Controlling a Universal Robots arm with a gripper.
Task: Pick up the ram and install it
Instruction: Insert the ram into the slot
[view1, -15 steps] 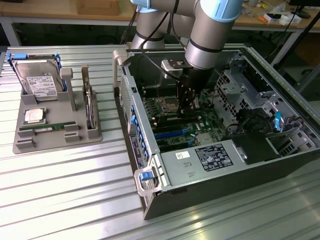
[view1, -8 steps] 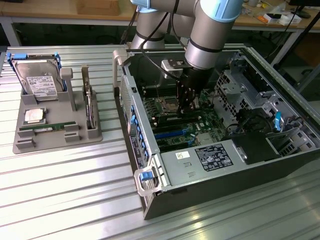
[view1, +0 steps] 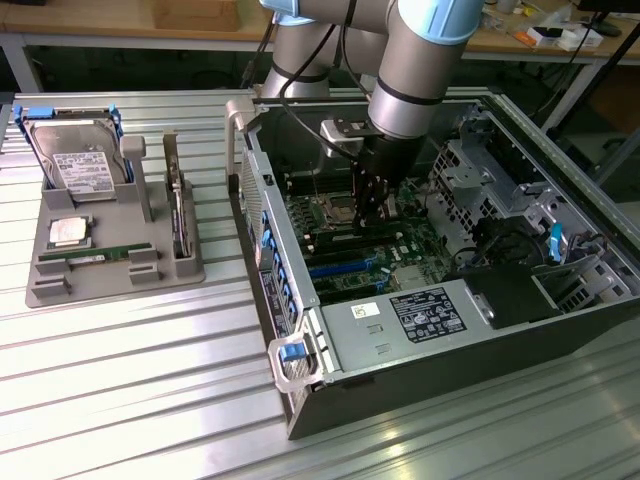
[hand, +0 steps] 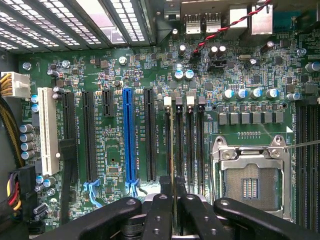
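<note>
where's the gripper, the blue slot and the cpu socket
gripper (hand: 173, 184): wrist view, midway between its fingertips
blue slot (hand: 127, 135): wrist view, middle of its length
cpu socket (hand: 250, 186): wrist view, centre of the contact area

bench (view1: 450, 445): ribbed silver metal, glare patch (view1: 90, 385) off to the exterior view's left of the end effector (view1: 372, 212) | way behind it: wood-top tables (view1: 100, 25), pretty dim underneath

A ribbed metal worktop (view1: 120, 400) carried a grey parts holder (view1: 100, 285) toward the exterior view's left and an open computer case (view1: 450, 372) beside it.
</note>
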